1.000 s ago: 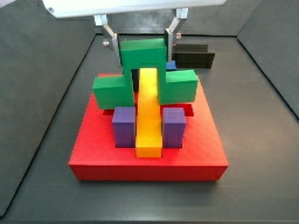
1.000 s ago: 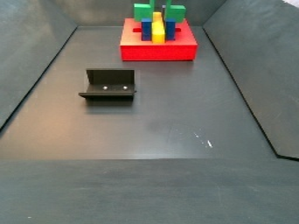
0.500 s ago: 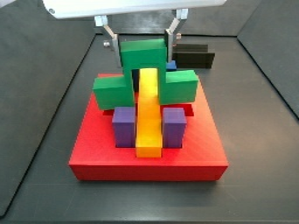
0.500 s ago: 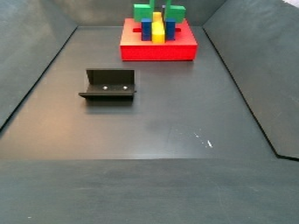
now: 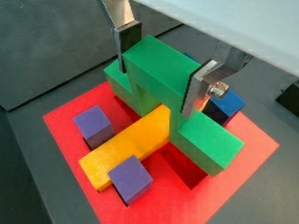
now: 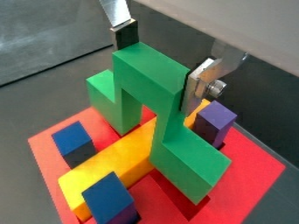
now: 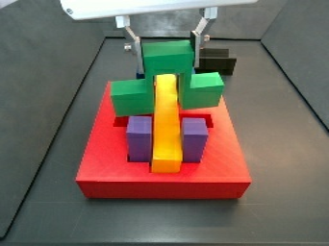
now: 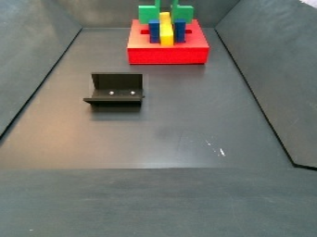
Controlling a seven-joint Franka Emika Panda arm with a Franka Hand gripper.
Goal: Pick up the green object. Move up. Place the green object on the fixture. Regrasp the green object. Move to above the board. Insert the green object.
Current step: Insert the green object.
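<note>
The green object (image 7: 164, 60) straddles the yellow bar (image 7: 167, 125) over the middle of the red board (image 7: 115, 163), its notch over the bar and its side arms low on either side. My gripper (image 7: 166, 56) is right above it, shut on the raised middle. Both wrist views show this: the green object (image 5: 158, 74) (image 6: 140, 74) sits between my gripper's (image 5: 158, 83) (image 6: 160, 70) silver plates, with the dark pads against its two sides. The fixture (image 8: 115, 91) stands alone on the floor, far from the board (image 8: 168, 54).
Purple blocks (image 7: 138, 135) (image 7: 194, 135) flank the yellow bar nearer the board's front. A blue block (image 5: 228, 101) stands close behind the green object. Dark walls enclose the floor on all sides.
In a side view my gripper and the green object have shifted slightly to the right over the board. The fixture has not moved, but the other blocks have shifted slightly to the right too.
</note>
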